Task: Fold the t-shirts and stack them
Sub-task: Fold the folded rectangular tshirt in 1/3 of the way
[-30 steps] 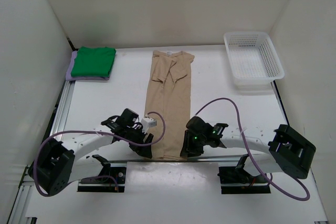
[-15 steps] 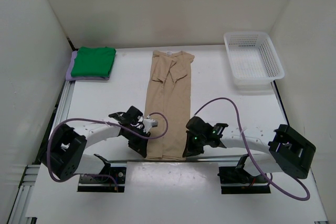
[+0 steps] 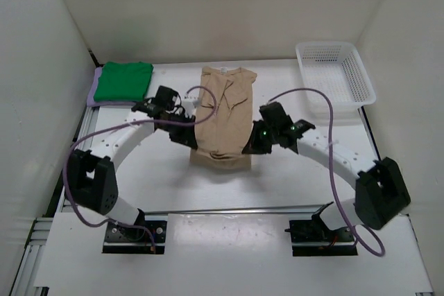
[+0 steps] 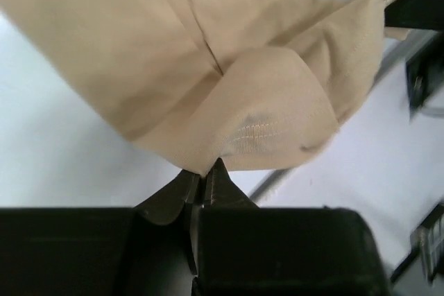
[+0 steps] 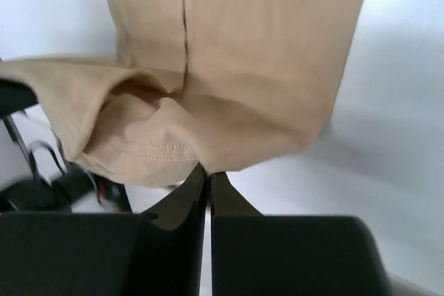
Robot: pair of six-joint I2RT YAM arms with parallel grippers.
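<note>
The beige t-shirt (image 3: 223, 112) lies as a long folded strip in the middle of the table, its near hem lifted and carried back over itself. My left gripper (image 3: 192, 141) is shut on the hem's left corner (image 4: 208, 161). On the other side my right gripper (image 3: 248, 145) is shut on the right corner (image 5: 208, 164). The lifted cloth sags between the two grippers. At the far left lies a folded green t-shirt (image 3: 123, 81) on top of a folded lavender t-shirt (image 3: 92, 92).
A white mesh basket (image 3: 334, 77) stands at the far right corner. White walls close the table on the left, back and right. Purple cables loop from both arms over the table.
Both grippers shut on the beige shirt's near hem, then lifted it and carried it away from the arm bases toward the shirt's middle, so the strip now looks shorter.
</note>
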